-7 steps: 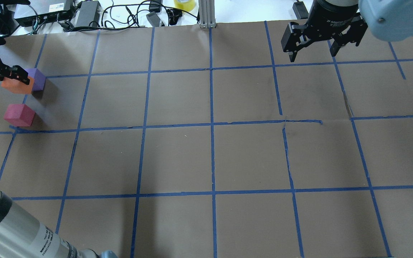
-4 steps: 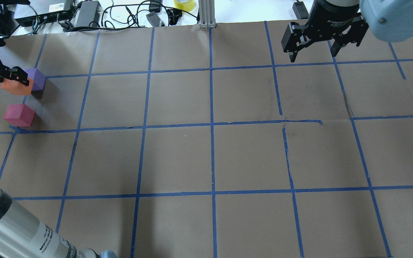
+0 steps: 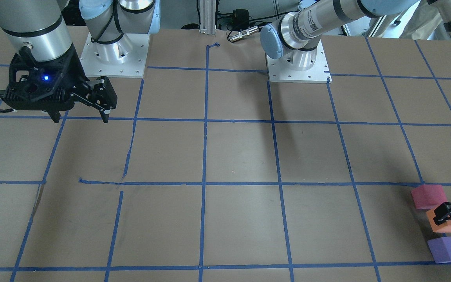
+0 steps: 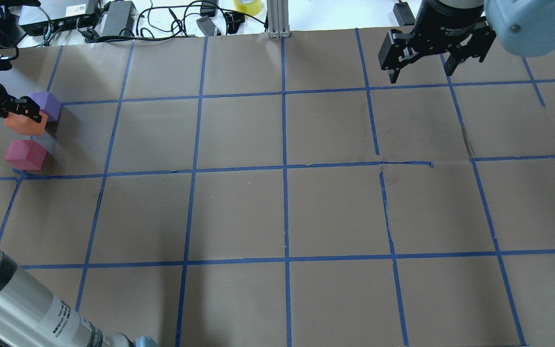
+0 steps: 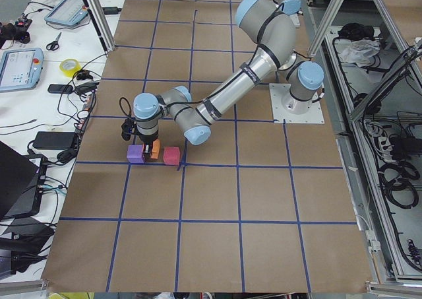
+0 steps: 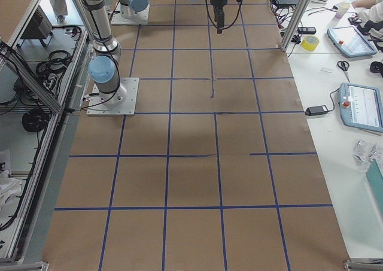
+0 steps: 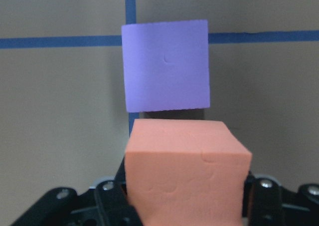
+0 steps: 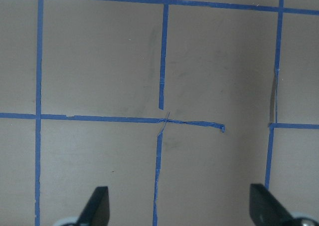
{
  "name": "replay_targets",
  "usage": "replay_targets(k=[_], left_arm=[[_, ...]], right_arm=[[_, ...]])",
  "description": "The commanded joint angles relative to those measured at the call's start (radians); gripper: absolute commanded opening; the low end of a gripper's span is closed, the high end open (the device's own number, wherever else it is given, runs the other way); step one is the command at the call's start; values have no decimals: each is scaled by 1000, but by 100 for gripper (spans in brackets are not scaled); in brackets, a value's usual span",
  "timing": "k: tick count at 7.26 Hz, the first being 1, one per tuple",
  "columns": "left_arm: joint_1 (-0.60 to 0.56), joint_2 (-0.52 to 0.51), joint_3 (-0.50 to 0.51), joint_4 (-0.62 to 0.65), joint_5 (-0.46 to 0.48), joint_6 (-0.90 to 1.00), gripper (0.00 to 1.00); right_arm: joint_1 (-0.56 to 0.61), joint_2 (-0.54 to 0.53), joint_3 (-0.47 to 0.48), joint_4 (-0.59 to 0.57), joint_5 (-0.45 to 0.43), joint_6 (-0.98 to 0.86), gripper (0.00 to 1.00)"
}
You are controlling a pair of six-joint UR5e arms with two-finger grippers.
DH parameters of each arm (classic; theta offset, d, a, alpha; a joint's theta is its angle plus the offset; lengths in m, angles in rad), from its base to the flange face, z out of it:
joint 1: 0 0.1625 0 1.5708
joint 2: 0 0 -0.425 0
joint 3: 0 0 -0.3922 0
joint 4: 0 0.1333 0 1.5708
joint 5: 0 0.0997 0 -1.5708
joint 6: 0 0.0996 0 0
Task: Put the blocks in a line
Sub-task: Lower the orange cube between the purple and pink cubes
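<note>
Holding: left tool (image 4: 27,113) clamped on orange block (image 7: 187,171)
Slot: between purple block (image 7: 166,65) and red-pink block (image 4: 26,155) — in line
Right tool (image 4: 421,76): apart, far off

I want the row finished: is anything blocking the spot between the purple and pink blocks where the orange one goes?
Nothing visible. The left claw holds the orange block right between the red-pink block and the purple block; no other object sits there.

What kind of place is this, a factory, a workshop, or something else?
Most likely a robotics research lab. The left arm and right arm are bolted to a table covered in brown paper with a blue tape grid, and a touchscreen control pendant lies beside it.
</note>
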Motion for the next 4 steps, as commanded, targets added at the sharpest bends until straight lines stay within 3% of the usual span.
replay_targets(k=[1, 4], left_arm=[[0, -11, 1, 0, 4, 1, 0], [-1, -37, -8, 5, 52, -2, 0]], right_arm=[[0, -2, 0, -1, 0, 3, 100], [0, 0, 2, 0, 0, 3, 100]])
